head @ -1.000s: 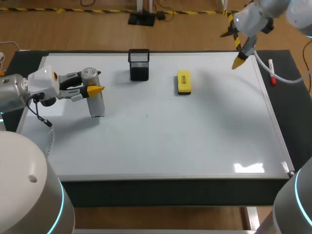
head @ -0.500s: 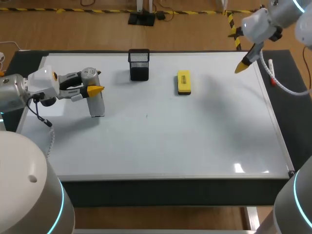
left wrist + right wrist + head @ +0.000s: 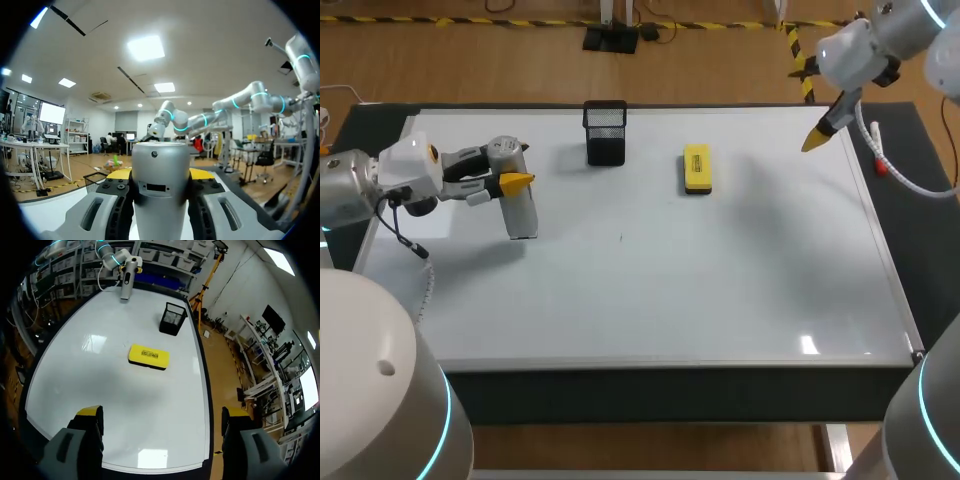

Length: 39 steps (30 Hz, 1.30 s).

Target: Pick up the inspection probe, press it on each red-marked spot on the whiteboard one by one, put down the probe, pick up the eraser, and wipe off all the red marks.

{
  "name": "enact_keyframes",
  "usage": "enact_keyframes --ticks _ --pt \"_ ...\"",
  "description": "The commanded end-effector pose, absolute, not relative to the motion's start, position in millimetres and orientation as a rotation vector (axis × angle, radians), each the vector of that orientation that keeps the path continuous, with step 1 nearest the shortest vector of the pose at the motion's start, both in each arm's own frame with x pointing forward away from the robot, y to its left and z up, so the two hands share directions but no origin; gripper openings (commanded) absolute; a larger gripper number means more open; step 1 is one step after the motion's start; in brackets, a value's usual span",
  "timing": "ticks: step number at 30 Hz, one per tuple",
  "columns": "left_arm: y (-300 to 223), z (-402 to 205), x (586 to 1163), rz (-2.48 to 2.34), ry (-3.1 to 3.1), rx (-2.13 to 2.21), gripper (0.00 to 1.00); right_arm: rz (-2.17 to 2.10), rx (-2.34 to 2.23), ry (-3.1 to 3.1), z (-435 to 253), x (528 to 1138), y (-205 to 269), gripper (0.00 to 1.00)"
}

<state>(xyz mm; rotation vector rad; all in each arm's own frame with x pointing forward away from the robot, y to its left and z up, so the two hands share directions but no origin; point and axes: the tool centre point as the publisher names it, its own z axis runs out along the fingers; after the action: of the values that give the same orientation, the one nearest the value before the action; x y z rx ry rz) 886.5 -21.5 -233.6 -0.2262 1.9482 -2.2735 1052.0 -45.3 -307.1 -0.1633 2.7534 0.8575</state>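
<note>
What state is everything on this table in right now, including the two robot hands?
Whiteboard: no red marks visible.
Probe: upright, clamped in the left jaws.
Left jaws: shut on the probe.
Right jaws: open, empty, above the whiteboard's far right corner.
Eraser: lying flat on the whiteboard, untouched.
Mesh cup: upright.

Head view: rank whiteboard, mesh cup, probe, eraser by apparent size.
1. whiteboard
2. mesh cup and probe: look alike, and the probe is partly covered, so unranked
3. eraser
</note>
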Motion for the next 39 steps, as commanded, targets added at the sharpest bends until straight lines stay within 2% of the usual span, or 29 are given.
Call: enact_keyframes --ticks 1,10,22,39 --pt "-22 -223 923 -2.327 2.024 -0.091 0.00 0.853 -0.165 2.757 -307 1052 -46 1.00" --pt "-36 -193 980 -2.418 2.039 0.068 0.00 0.853 -0.165 2.757 -307 1052 -46 1.00" --pt "-80 -155 1029 -2.411 2.070 0.209 0.00 0.853 -0.165 2.757 -307 1052 -46 1.00" --pt "-138 -151 1067 -2.458 1.962 0.170 0.00 0.853 -0.165 2.757 -307 1052 -46 1.00"
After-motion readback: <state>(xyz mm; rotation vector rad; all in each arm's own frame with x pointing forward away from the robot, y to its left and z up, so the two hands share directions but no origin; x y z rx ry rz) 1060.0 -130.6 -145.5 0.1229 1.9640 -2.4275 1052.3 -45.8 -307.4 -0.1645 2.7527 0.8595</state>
